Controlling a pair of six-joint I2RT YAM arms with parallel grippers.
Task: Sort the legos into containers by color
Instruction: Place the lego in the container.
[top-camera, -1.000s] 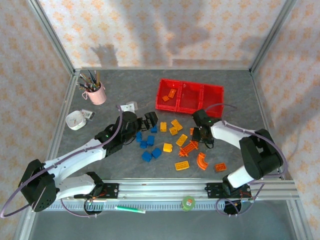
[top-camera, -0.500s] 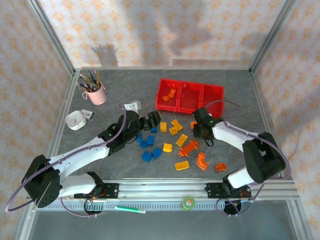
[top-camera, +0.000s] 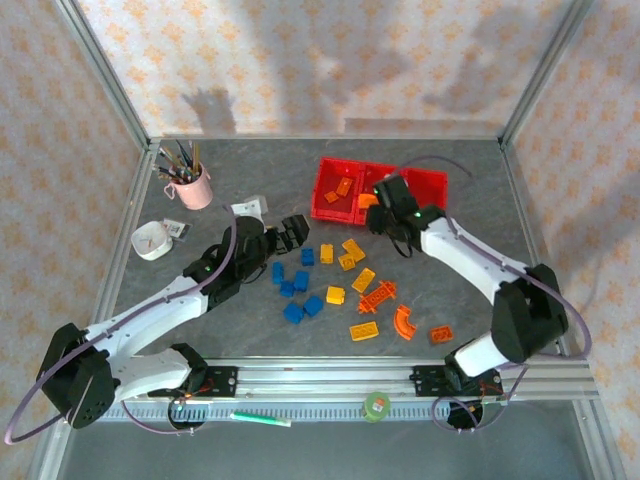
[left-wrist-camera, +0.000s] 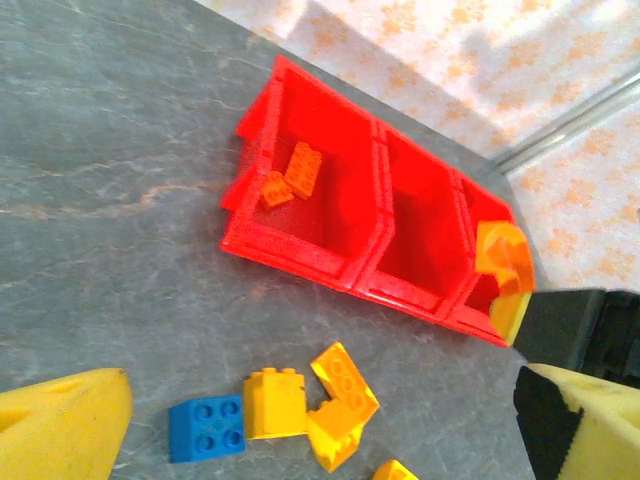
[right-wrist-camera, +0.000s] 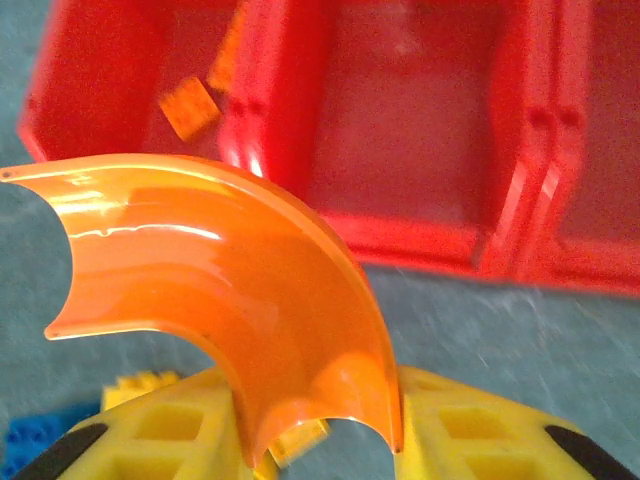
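Nearest the arm bases, a loose orange arch (top-camera: 404, 322) lies at the pile's 5 o'clock. A flat yellow brick (top-camera: 364, 331) sits just beside it at 9 o'clock, and a small orange brick (top-camera: 441, 335) at 3 o'clock.

Up a step, blue bricks (top-camera: 295, 285) cluster on the pile's 9 o'clock side. Yellow bricks (top-camera: 343, 254) are scattered toward its 12 o'clock.

Now the left gripper (top-camera: 291, 231): jaws spread wide, nothing between them, hovering at the blue cluster's 12 o'clock, with one blue brick (left-wrist-camera: 207, 429) just under its wrist camera.

Further out, the right gripper (right-wrist-camera: 320, 425) is pinched narrow on a curved orange arch (right-wrist-camera: 230, 270), yellow fingers (right-wrist-camera: 470, 430) clamped on its lower end. From overhead the arch hangs above the near part of the red tray (top-camera: 325, 213), about where the left and middle bins join.

Farthest, at the table's 12 to 1 o'clock, that tray holds two orange bricks (left-wrist-camera: 293, 175) in its left bin.
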